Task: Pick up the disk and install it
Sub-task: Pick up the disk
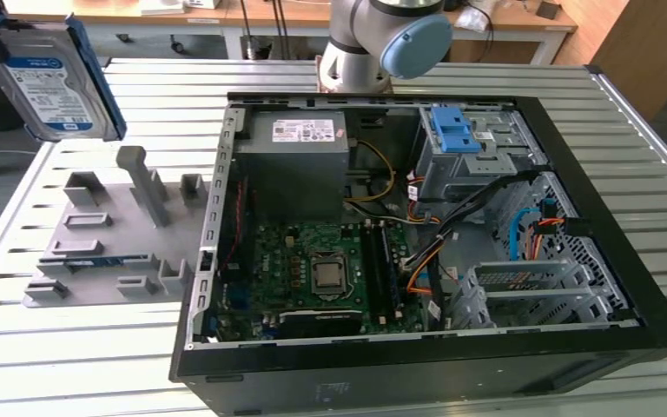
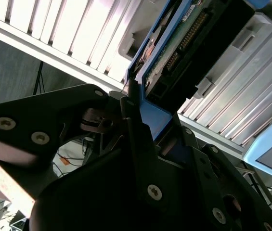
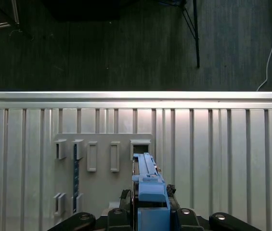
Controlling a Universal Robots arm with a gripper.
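Though partly cropped, disk (image 1: pixel 53 78) in hand (image 3: pixel 151 211).

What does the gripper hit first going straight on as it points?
Probably the grey slotted plastic holder on the slatted metal table. In the first wrist view the gripper, jaws shut on the silver blue-framed hard drive, aims at its end slot; depth unclear.

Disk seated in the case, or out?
Out. The disk is in the air over the grey holder, clamped in the hand, outside the computer case.
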